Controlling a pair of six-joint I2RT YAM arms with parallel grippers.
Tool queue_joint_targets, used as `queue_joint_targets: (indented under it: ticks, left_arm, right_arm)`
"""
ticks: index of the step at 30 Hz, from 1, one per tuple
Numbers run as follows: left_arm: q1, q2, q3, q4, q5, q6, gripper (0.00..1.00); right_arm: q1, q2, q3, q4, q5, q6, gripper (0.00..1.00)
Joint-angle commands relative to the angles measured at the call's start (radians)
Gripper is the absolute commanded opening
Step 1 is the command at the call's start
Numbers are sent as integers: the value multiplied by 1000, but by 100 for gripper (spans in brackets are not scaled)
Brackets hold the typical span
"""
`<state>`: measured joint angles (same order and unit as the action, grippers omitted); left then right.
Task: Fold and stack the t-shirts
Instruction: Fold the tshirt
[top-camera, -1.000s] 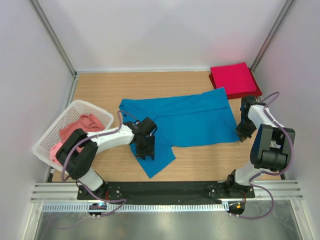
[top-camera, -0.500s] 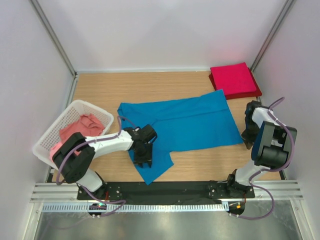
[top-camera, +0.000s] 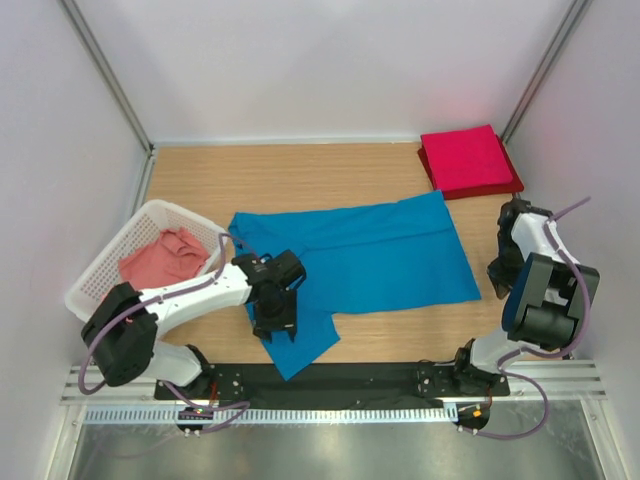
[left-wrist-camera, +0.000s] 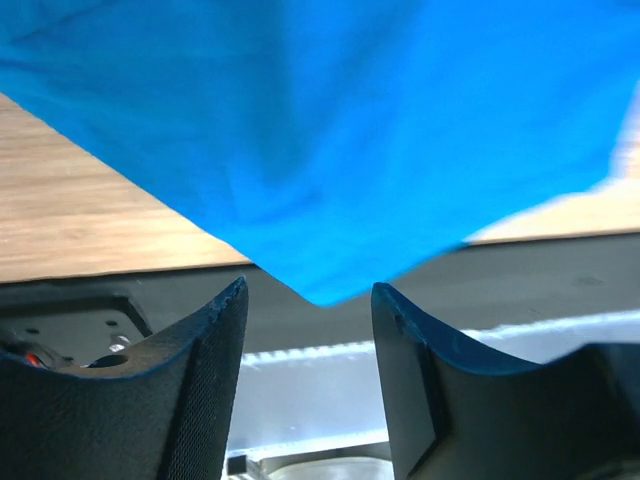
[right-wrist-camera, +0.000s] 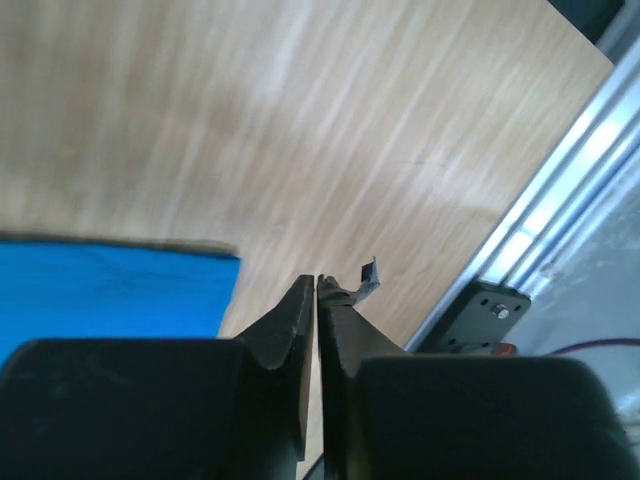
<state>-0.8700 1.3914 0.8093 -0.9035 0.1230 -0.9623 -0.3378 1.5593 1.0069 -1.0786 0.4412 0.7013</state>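
Evidently limp and light, the blue t-shirt (top-camera: 370, 245) lies flat mid-frame on the surface (top-camera: 200, 180), best pinched at its lower corner by the spread left pincer (left-wrist-camera: 309, 289); the right pincer (right-wrist-camera: 316, 283) is pressed together, empty.

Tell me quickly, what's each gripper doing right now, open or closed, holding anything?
Left gripper: open, jaws apart at the blue t-shirt corner, not gripping it.
Right gripper: shut, holding nothing.

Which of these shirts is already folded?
The crimson red t-shirt, a neat square in the far right corner. The bright blue t-shirt lies spread out; the salmon pink t-shirt sits crumpled.
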Motion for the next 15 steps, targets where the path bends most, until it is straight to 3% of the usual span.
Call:
queue_joint_targets:
  ticks: [1,3,4,7,10,15]
  left_arm:
    - [-1,-32,143,-96,-57,22,56]
    - [14,-17,241,-129,-86,66,58]
    - [26,-5,269,-135,-95,82,59]
    - [110,47,349,-124,-94,145,59]
    - [216,86,396,-80,-43,191,60]
    - [310,109,456,-66,-23,234,60]
  right_arm:
    - [9,-45,99,-10,-79,30,14]
    - [17,-56,131,37,-166,15,31]
    - [32,-56,131,116,-265,-12,36]
    - [68,0,134,236,-328,-62,43]
    - [117,111,168,307,-381,-141,42]
    - [221,212,259,307,-311,-206,29]
